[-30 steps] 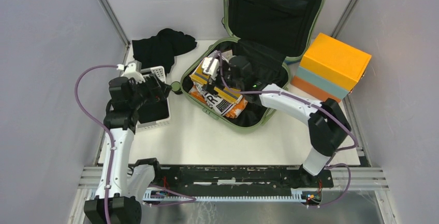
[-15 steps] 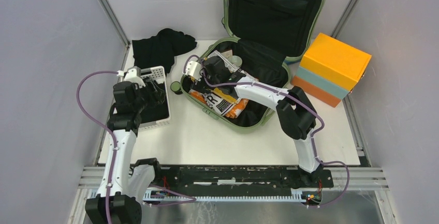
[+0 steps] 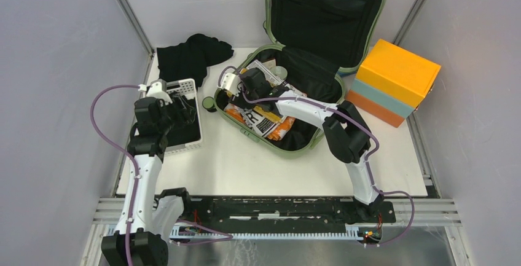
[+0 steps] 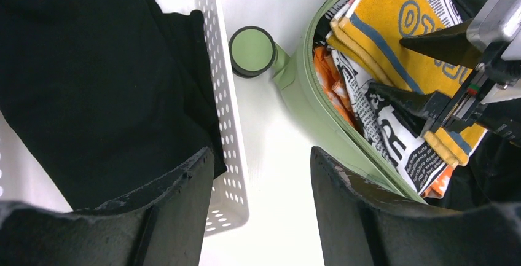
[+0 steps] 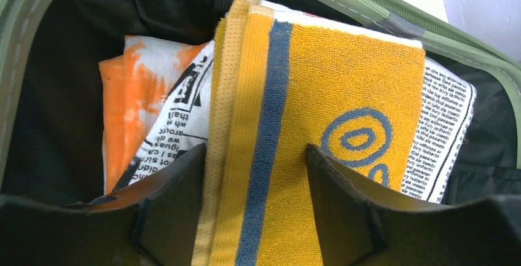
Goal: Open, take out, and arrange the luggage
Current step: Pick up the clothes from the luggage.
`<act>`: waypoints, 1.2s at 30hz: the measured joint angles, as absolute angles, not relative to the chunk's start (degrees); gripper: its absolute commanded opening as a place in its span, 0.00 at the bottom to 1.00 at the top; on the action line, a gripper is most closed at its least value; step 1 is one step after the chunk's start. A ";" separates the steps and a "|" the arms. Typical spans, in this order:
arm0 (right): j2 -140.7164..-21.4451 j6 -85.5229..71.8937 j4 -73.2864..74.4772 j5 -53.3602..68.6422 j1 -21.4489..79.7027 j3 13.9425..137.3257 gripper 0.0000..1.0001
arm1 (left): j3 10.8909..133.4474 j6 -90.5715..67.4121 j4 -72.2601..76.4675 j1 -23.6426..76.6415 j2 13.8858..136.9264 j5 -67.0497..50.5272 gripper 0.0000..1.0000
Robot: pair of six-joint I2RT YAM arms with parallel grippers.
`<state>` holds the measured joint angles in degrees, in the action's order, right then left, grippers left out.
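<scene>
The sage-green luggage (image 3: 325,14) lies open, its lid propped against the back wall. Its base (image 4: 319,115) holds folded cloths. A yellow towel with blue markings (image 5: 344,94) lies on top, over a newsprint-patterned cloth (image 5: 445,137) and an orange one (image 5: 120,112). My right gripper (image 5: 255,152) points down into the base, open. Its fingers (image 4: 430,69) straddle the towel's folded edge. My left gripper (image 4: 261,158) hangs open and holds nothing. It is over the white basket (image 4: 230,155).
The white perforated basket (image 3: 187,146) holds a black garment (image 4: 92,88). Another black garment (image 3: 193,57) lies at the back left. An orange and light-blue box (image 3: 396,82) stands right of the suitcase. Grey walls close in on both sides.
My right arm has moved down into the suitcase base, over the yellow towel, and its jaws have narrowed. My left gripper has narrowed a little and hardly moved.
</scene>
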<state>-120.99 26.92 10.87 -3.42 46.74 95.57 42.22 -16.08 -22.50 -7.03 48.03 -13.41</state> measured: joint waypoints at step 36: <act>-113.82 16.23 -1.56 12.16 38.61 81.91 0.57 | 40.84 -16.12 -22.09 -7.03 47.97 -16.67 0.76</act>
<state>-113.82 16.23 -1.56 12.16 38.61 81.91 40.84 -16.12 -22.09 -7.03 47.97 -16.67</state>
